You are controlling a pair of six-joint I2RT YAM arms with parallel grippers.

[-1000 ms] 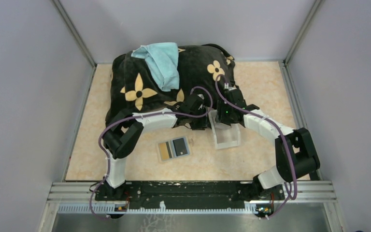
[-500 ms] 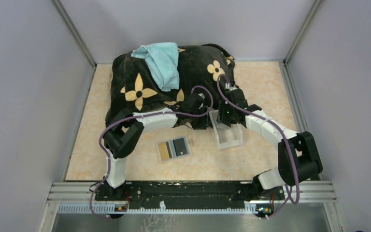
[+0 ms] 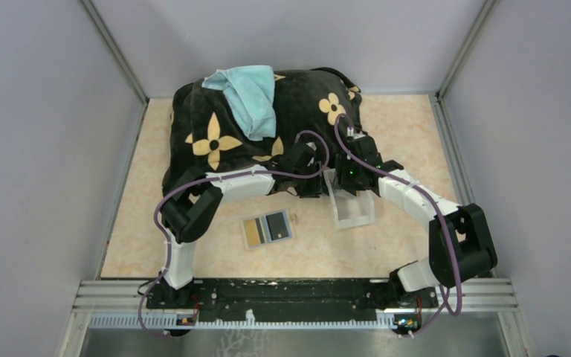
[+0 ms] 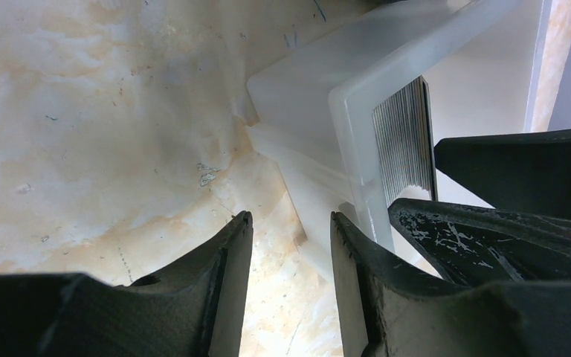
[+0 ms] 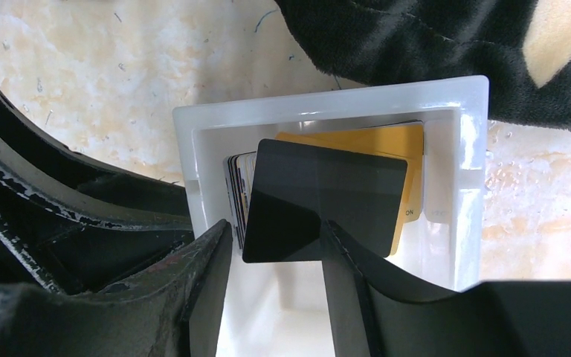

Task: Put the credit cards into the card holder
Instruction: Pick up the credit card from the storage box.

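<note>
The left gripper (image 4: pixel 288 223) stands half open and empty, one finger just beside the white tray (image 4: pixel 320 89). The right gripper (image 5: pixel 275 230) is part open, its tips over a black card (image 5: pixel 320 190); contact is unclear. Both arms bend inward, wrists angled down. The black card leans on a gold card (image 5: pixel 375 141) in the tray, long axis crosswise. The card holder (image 3: pixel 268 229) lies flat nearby.

Counted on the surface (image 3: pixel 405 130): one white tray (image 5: pixel 327 97), one black card (image 5: pixel 320 193) and one gold card (image 5: pixel 372 141) fronting a stack (image 4: pixel 401 141) too tight to count, one card holder (image 3: pixel 268 229), one blue cloth (image 3: pixel 251 97), one black flowered bag (image 3: pixel 305 97).
</note>
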